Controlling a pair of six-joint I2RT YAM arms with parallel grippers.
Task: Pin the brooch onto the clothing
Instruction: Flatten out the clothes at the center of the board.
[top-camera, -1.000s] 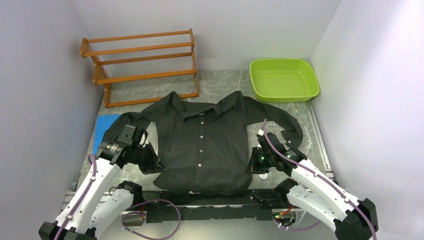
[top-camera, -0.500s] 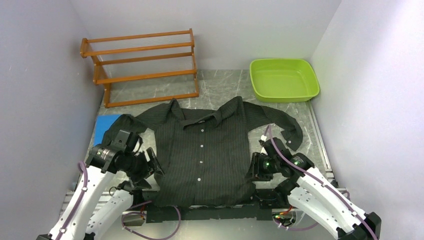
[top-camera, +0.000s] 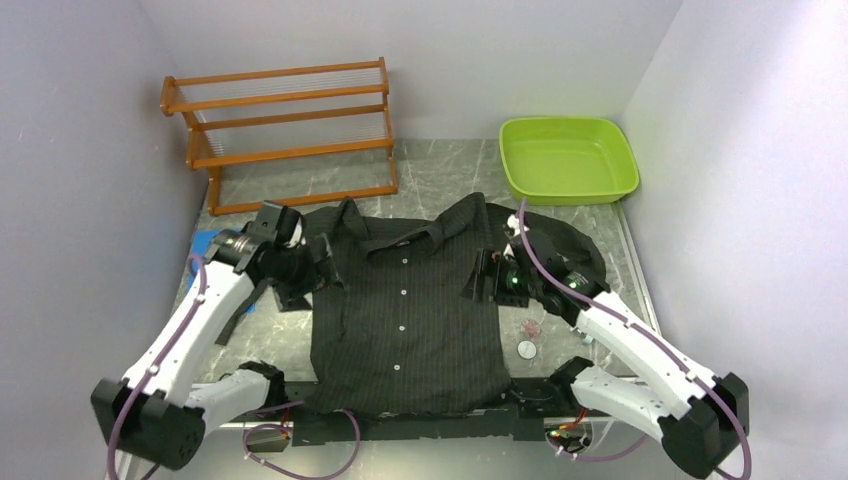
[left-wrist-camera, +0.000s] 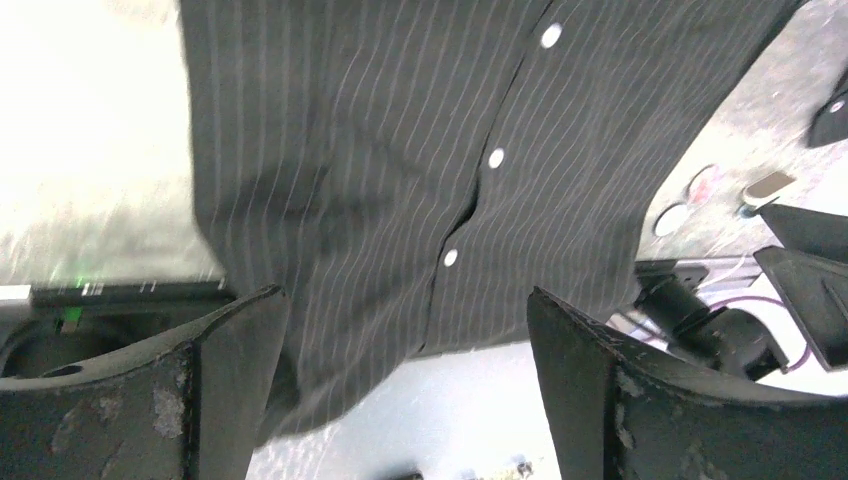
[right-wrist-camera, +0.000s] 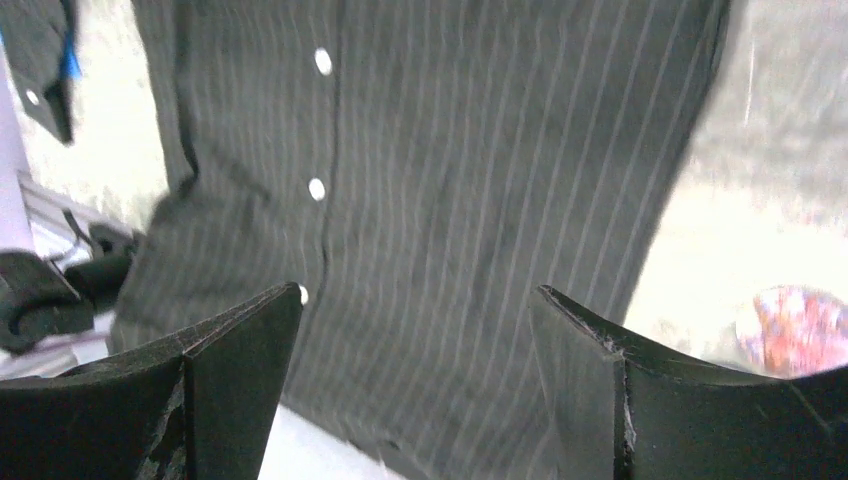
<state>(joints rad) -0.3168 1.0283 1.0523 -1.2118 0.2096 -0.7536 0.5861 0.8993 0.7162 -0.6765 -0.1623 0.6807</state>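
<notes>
The clothing (top-camera: 405, 320), a black pinstriped shirt with white buttons, lies flat and face up on the table, its hem at the near edge. My left gripper (top-camera: 318, 272) hovers open over its right shoulder, and my right gripper (top-camera: 478, 278) hovers open over its left chest. Both wrist views look down on the striped front (left-wrist-camera: 400, 150) (right-wrist-camera: 450, 180), and neither the left gripper (left-wrist-camera: 405, 300) nor the right gripper (right-wrist-camera: 420, 292) has anything between its fingers. The brooch (top-camera: 531, 326), a small pink-red round piece, lies on the table right of the shirt and shows as a red blur (right-wrist-camera: 790, 325).
A white disc (top-camera: 526, 349) lies just nearer than the brooch. A wooden rack (top-camera: 280, 130) stands at the back left and a green basin (top-camera: 567, 160) at the back right. A blue flat object (top-camera: 205, 245) sits by the right sleeve. Grey walls close in on both sides.
Both grippers opened and let go of the shirt's lower sides, then lifted and moved away toward its upper part. The shirt now lies straighter and closer to the near edge.
</notes>
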